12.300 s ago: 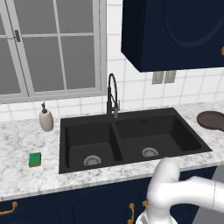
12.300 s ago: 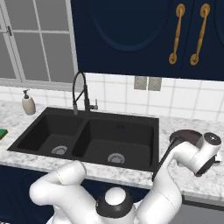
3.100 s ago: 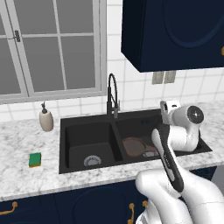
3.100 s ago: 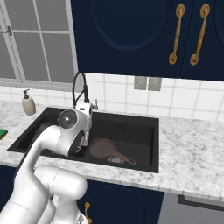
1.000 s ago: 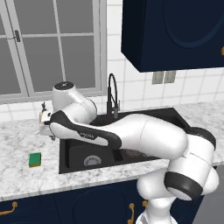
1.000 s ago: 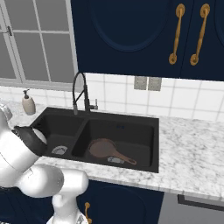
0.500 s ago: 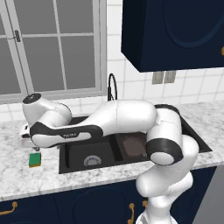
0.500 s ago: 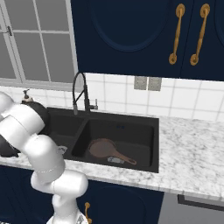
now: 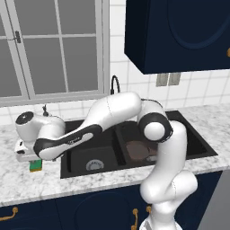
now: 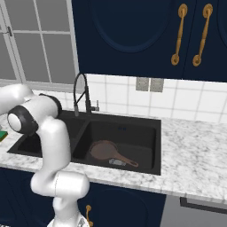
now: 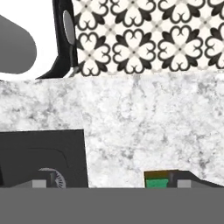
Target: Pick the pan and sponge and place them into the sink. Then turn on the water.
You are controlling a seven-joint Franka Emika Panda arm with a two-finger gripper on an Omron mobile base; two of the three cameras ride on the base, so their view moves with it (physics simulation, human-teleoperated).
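Observation:
The copper pan (image 9: 137, 150) lies flat in the right basin of the black sink (image 9: 188, 134); its handle (image 10: 126, 160) points toward the front right. The green sponge (image 9: 36, 166) rests on the marble counter left of the sink, and it also peeks in at the left edge as the sponge (image 10: 2, 135). My gripper (image 9: 32, 158) hovers just above it, open. In the hand view the sponge (image 11: 156, 180) sits close to the right fingertip (image 11: 189, 180), inside the wide gap of the gripper (image 11: 113, 183). No water runs from the faucet (image 10: 82, 95).
The left basin's corner and drain (image 11: 51, 176) lie beside the hand. A soap dispenser pump (image 9: 45, 109) pokes up behind my arm by the window sill. My arm stretches across the left basin. Marble counter (image 10: 195, 155) extends right of the sink.
My arm has swung further left and lower, bringing the hand from beside the dispenser down over the sponge. The pan has stayed in the right basin.

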